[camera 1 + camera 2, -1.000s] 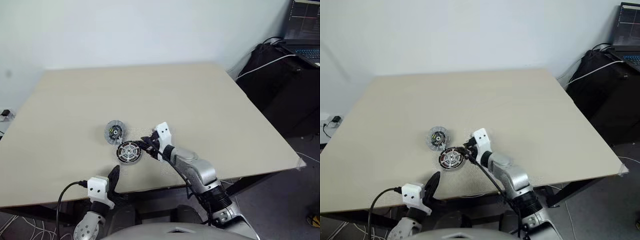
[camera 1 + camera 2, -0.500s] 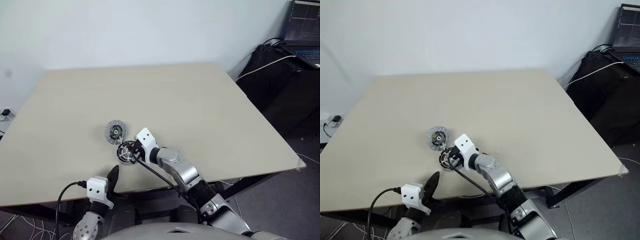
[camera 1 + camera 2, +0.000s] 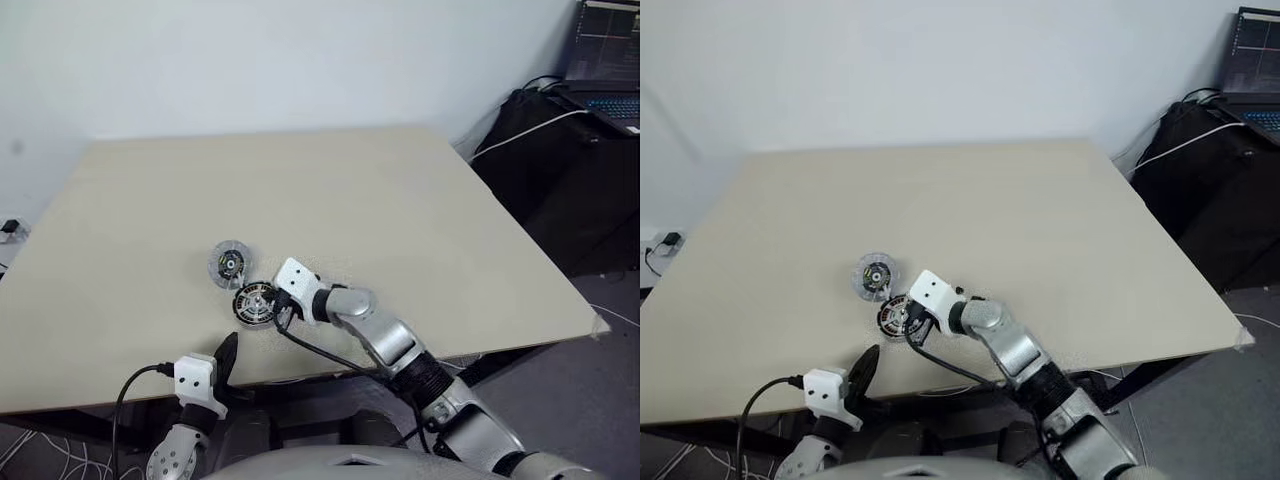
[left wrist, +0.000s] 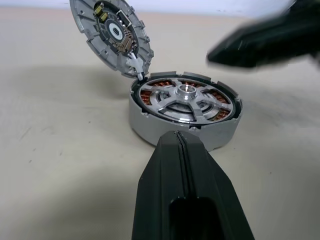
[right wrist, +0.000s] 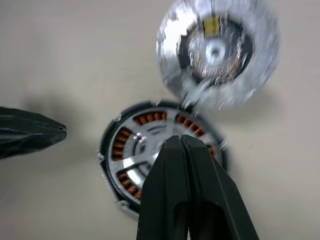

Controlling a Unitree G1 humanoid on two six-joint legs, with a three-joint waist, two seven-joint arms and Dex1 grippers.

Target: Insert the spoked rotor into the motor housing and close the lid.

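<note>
Rotor seated in housing, lid propped open beside it; both grippers closed, holding nothing.

Landmark = motor housing (image 4: 185, 112), near front edge of table (image 3: 420, 200). Nearest: L gripper (image 4: 181, 140) at table edge just short of housing, pointing at it, fingers pressed together, not touching it. Housing sits flat on table; copper windings visible thru gaps betw. spokes; spoked rotor (image 4: 186, 98) lies inside, hub at centre, about level w/ housing rim. R gripper (image 5: 181, 142) over housing from its right side, tips above rotor, fingers together, gripping nothing; contact w/ rotor: cannot tell. Beyond housing: lid (image 4: 112, 35), tilted up on edge, black-centred face w/ yellow-green mark toward housing, lower edge touching housing's far rim.
</note>
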